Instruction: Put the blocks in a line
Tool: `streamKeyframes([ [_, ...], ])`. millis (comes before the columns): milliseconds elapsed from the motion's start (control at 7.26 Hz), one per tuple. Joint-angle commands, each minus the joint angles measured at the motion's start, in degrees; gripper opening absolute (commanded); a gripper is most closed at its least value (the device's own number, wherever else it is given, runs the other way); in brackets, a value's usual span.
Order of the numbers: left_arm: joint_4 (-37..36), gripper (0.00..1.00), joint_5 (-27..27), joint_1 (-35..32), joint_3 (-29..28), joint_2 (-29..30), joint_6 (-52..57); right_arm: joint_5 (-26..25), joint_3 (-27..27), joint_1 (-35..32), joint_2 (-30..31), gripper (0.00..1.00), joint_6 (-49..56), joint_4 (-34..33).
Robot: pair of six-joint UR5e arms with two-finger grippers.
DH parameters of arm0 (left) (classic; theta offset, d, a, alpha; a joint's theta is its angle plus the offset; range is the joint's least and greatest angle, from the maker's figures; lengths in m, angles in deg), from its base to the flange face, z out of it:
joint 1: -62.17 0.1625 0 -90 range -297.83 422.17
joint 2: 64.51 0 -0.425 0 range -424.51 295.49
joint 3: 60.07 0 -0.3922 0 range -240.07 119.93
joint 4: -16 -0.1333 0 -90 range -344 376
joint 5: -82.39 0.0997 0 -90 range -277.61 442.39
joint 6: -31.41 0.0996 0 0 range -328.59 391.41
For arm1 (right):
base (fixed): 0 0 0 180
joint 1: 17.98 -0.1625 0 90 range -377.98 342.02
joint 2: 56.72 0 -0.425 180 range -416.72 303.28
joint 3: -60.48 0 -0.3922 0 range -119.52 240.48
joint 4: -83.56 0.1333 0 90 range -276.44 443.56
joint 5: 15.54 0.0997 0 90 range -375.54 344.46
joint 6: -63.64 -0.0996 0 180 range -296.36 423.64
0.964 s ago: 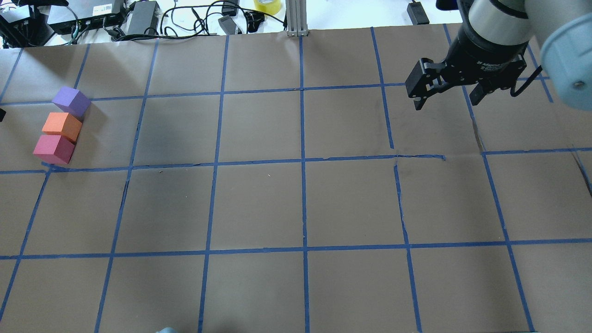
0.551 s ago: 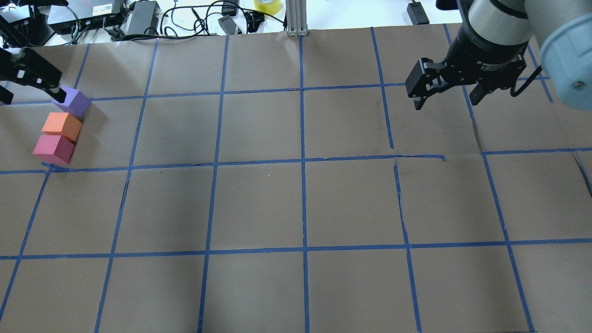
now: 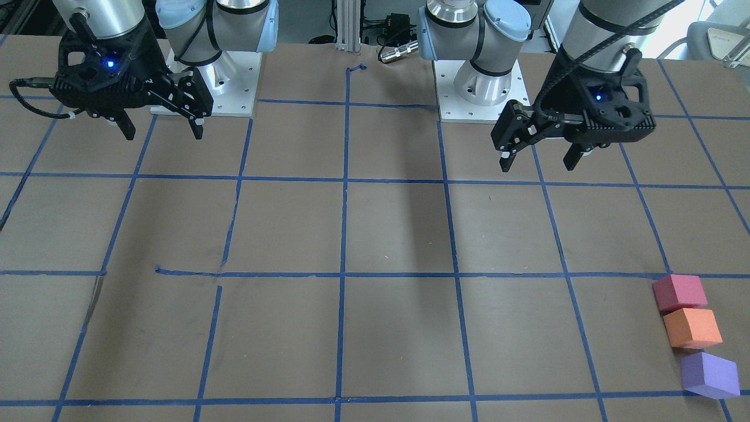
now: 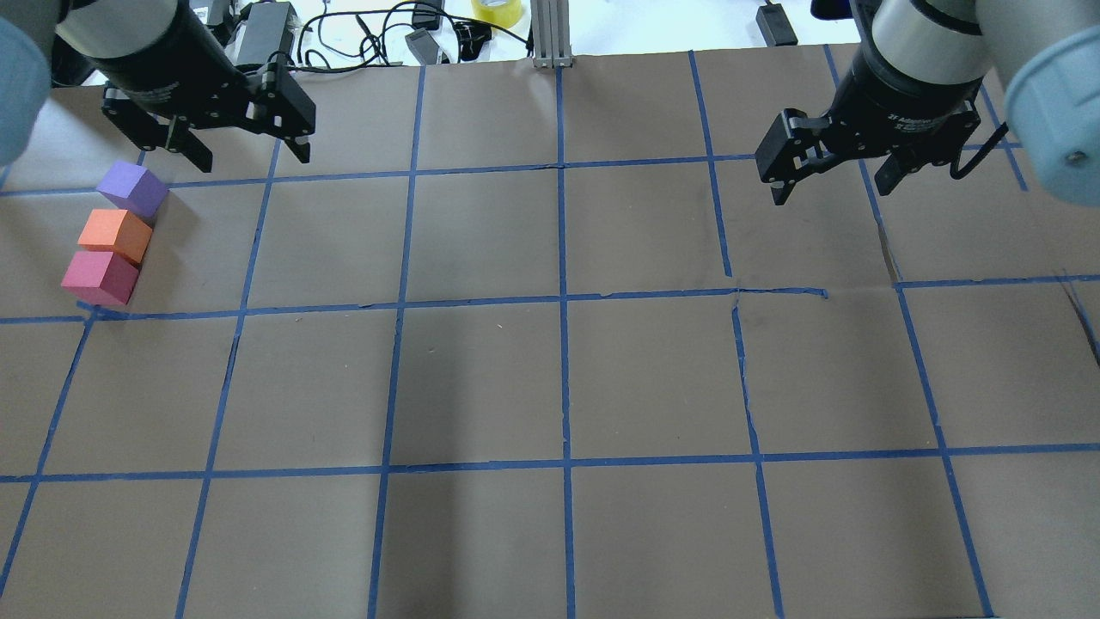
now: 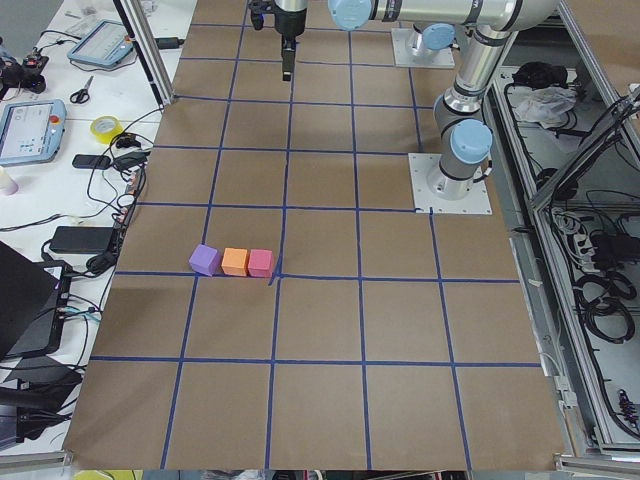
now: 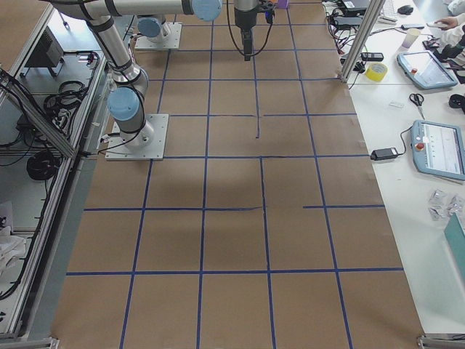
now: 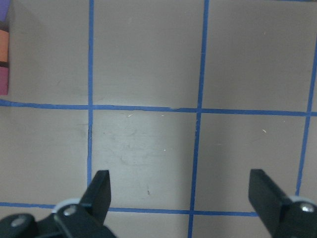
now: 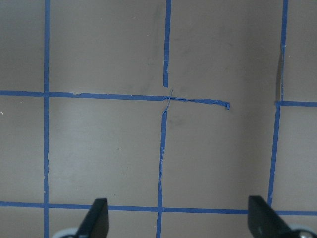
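Three cubes lie in a touching row at the table's left edge: purple (image 4: 131,190), orange (image 4: 115,235), red-pink (image 4: 100,277). The front view shows them too: red-pink (image 3: 679,292), orange (image 3: 692,327), purple (image 3: 709,375). My left gripper (image 4: 255,159) is open and empty, raised above the paper right of the purple cube and apart from it; it also shows in the front view (image 3: 536,166). My right gripper (image 4: 832,191) is open and empty over the far right of the table. In the left wrist view the cubes are slivers at the left edge, the orange one (image 7: 4,45) in the middle.
Brown paper with a blue tape grid (image 4: 563,297) covers the table. Beyond its far edge lie cables and power bricks (image 4: 266,30), a yellow tape roll (image 4: 497,10) and an aluminium post (image 4: 550,34). Both arm bases (image 3: 480,88) stand at the robot's side.
My left gripper has come in from the left edge, passed close by the purple cube, and now hangs to its right, open. The cubes and the right arm have not moved.
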Motion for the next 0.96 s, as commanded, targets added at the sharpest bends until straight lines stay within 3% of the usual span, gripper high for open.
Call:
streamKeyframes([
  [0, -0.2, 1.00, 0.0, -1.9, 0.2, 0.2, -1.6, -0.1, 0.0, 0.0, 0.0, 1.00, 0.1, -0.1],
  [826, -0.1, 1.00, 0.3, -1.8, 0.5, -0.7, -1.1, -0.1, 0.0, -0.1, 0.1, 1.00, -0.1, 0.2],
])
